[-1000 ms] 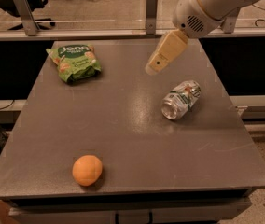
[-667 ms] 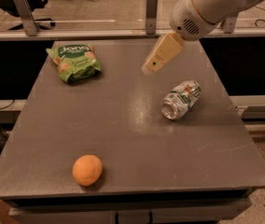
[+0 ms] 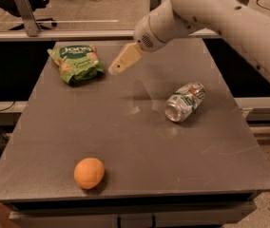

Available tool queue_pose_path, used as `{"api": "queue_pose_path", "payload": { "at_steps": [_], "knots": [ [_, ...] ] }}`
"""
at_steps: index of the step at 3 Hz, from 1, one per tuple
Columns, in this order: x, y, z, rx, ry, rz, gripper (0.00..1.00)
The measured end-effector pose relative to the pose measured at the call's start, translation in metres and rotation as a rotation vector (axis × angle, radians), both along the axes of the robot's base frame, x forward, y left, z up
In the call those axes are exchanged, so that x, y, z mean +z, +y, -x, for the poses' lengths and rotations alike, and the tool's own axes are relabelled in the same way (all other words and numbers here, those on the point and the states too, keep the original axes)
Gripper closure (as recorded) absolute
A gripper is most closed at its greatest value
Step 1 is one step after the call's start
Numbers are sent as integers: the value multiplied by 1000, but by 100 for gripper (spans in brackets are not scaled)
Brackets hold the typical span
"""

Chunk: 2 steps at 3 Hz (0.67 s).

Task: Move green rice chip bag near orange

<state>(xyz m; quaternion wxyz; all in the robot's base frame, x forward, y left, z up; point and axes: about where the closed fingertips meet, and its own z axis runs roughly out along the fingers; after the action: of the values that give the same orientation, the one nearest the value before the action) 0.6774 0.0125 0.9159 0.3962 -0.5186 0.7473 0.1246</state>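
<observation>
Green crinkly bag (image 3: 76, 63); claw (image 3: 117, 69) near

Smooth white rounded arm (image 3: 230, 18), perforated wrist joint (image 3: 148, 39), tan wedge-shaped jaws above the table's (image 3: 125, 127) far end.

Far left corner of the bench (image 3: 139, 146): green rice chip bag (image 3: 76, 63), with a large white word across its top that reads "dang". The smaller white line beneath is not legible.

Near right edge: intact silver can (image 3: 186, 101), green and red label print, unreadable.

The claw (image 3: 118, 66) hangs near the far edge, just right of the bag.
</observation>
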Motion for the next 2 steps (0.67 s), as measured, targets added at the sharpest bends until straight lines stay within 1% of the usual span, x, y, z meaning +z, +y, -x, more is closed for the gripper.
{"api": "queue_pose_path", "payload": {
  "at_steps": [1,2],
  "knots": [
    [-31,41,-38,4,20,-81,0],
    [-52,76,-55,11,49,-144,0]
  ]
}}
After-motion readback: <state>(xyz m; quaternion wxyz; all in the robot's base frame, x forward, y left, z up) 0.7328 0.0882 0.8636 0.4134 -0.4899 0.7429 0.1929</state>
